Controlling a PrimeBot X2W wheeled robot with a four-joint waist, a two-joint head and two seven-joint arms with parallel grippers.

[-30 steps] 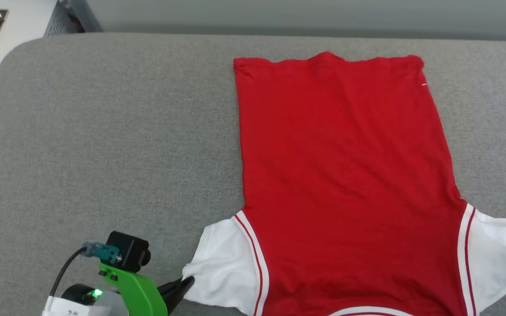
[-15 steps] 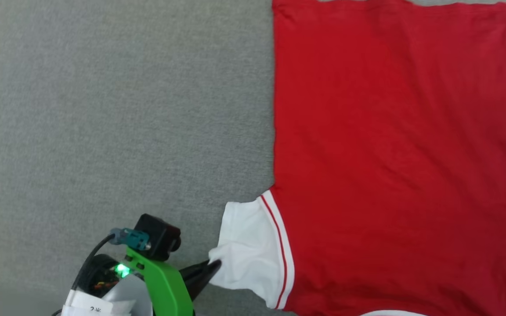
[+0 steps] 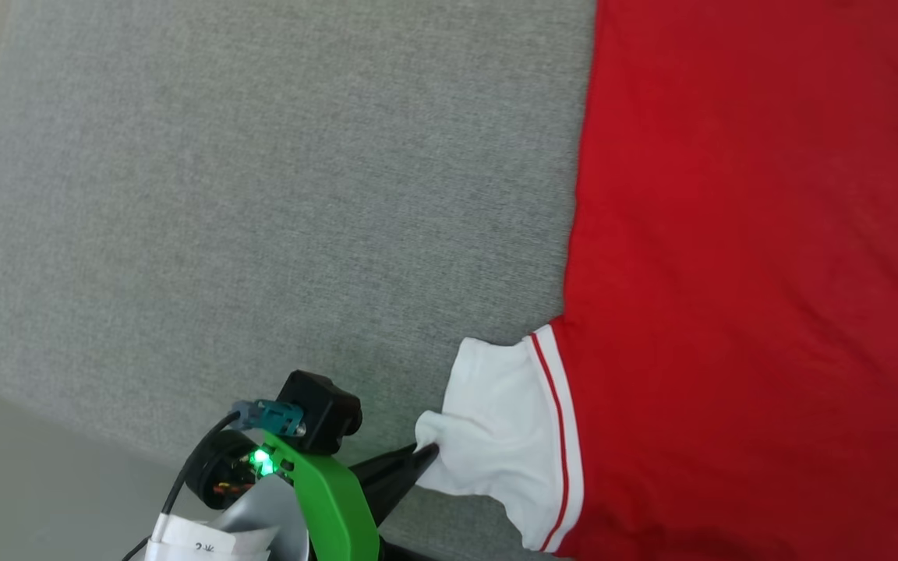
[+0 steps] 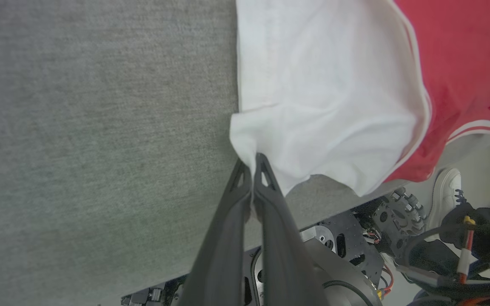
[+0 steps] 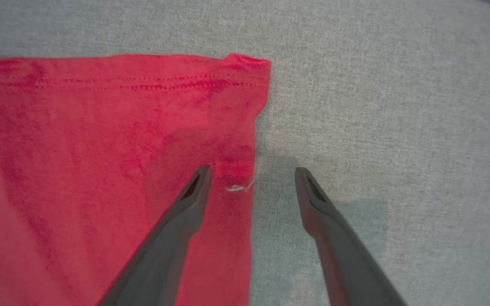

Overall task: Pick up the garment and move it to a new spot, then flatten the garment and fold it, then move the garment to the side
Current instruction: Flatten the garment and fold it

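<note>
The main change over the last second is the viewpoint. The head camera has dipped and swung, so the shirt (image 3: 730,273) now fills that view from 12 round to 5 o'clock and its far edge has run off the top. The shirt itself appears not to have shifted on the grey table (image 3: 262,195). It still lies spread out and mostly smooth, plain red side up, with no lettering showing.

The left end effector (image 3: 427,454) has kept its hold throughout. It sits at about 6 o'clock in the head view, and its two dark fingers are pressed together on the outer corner of the white sleeve (image 3: 507,436). The left wrist view shows the cloth gathered to a point between the tips, with creases fanning away from them. The sleeve lies close to the table's near edge.

The right end effector (image 5: 252,171) is fully spread and holds nothing. In its own view it hovers over the shirt's side edge, one finger above red cloth and the other above bare table. The hem (image 5: 143,80) corner is toward 12 o'clock.

My reading is that the move to the new spot is just ending. Flattening or the first fold is in hand, with the right side not yet gripping.
</note>
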